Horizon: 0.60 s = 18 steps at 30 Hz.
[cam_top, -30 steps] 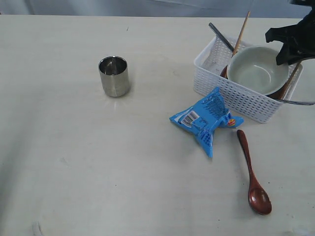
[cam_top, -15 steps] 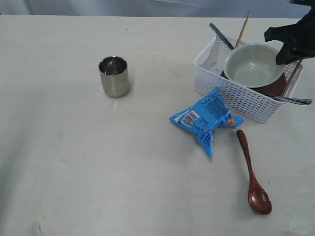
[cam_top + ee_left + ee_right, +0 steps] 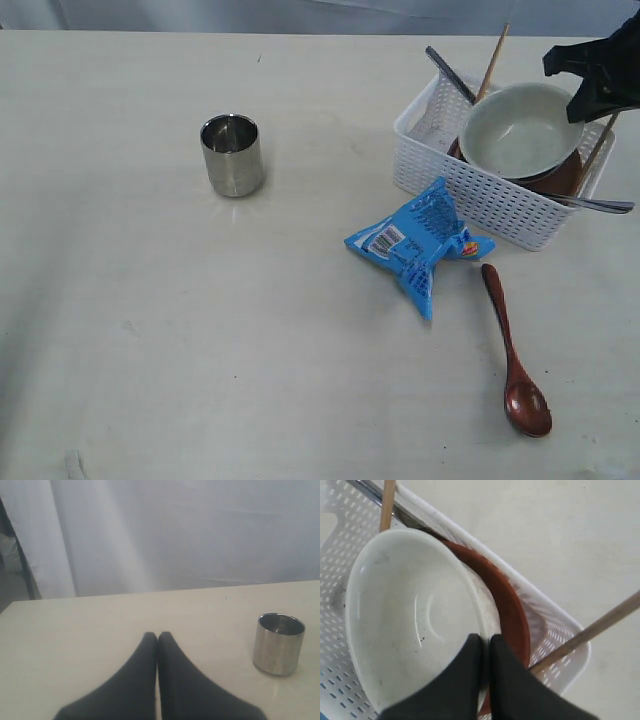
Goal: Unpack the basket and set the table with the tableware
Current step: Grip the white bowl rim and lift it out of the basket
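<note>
The white basket (image 3: 478,203) stands at the table's (image 3: 150,330) far right. In it the off-white bowl (image 3: 520,132) rests tilted on the brown plate (image 3: 562,176). My right gripper (image 3: 592,92) is shut on the bowl's rim (image 3: 492,617), one finger inside and one outside; the wrist view shows the gripper (image 3: 484,639) over the plate (image 3: 514,615). Two chopsticks (image 3: 493,58) (image 3: 598,150) and metal cutlery (image 3: 600,205) lean in the basket. The dark wooden spoon (image 3: 512,352) lies in front, the steel cup (image 3: 232,155) far to the left. My left gripper (image 3: 157,636) is shut and empty, the cup (image 3: 278,643) beside it.
A crumpled blue snack packet (image 3: 418,242) lies against the basket's front left corner, between the basket and the spoon. A dark cutlery handle (image 3: 445,72) sticks out over the basket's back rim. A grey curtain (image 3: 175,535) hangs behind the table's far edge.
My right jaws have closed on the bowl's rim. The bowl has risen and tipped a little in the basket, and the right chopstick and cutlery shifted with it. The left gripper stayed still.
</note>
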Available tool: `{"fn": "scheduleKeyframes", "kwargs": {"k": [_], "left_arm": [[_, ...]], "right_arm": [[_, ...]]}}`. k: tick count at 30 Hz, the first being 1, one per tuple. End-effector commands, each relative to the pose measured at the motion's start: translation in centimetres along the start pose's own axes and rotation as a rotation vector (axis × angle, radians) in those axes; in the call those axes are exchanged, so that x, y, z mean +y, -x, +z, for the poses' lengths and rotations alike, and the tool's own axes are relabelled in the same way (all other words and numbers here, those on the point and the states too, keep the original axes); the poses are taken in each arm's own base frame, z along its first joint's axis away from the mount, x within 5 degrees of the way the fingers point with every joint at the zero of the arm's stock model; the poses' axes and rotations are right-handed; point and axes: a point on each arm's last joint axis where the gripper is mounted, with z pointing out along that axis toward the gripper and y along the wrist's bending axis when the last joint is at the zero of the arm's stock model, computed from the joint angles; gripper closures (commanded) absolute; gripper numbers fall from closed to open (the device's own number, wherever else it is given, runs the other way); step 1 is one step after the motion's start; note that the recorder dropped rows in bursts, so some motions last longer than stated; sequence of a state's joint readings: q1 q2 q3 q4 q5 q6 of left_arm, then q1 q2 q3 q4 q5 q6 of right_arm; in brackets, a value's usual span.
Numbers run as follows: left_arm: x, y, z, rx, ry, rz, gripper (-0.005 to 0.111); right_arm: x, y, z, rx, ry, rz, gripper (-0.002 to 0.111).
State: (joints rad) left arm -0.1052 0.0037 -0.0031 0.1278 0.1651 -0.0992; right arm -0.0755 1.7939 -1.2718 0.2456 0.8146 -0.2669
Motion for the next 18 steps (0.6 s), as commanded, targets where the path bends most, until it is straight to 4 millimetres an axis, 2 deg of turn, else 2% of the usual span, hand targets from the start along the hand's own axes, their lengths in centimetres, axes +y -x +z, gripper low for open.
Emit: {"fn": "scheduleKeyframes", "kwargs": {"k": [1,12,18], "left_arm": [[0.0,-0.1,0.0,0.0,0.003,-0.008,0.107],[0.0,-0.1,0.0,0.0,0.003,-0.008,0.107],[0.0,-0.1,0.0,0.0,0.003,-0.008,0.107]], "right_arm": [[0.1,0.2,-1.1,-0.032,-0.01,-0.017,0.109],[0.5,0.2,-2.7,-0.06,-0.005,-0.015,0.109],[1.1,-0.4,-5.2,-0.065,0.014,-0.023,0.109]]}}
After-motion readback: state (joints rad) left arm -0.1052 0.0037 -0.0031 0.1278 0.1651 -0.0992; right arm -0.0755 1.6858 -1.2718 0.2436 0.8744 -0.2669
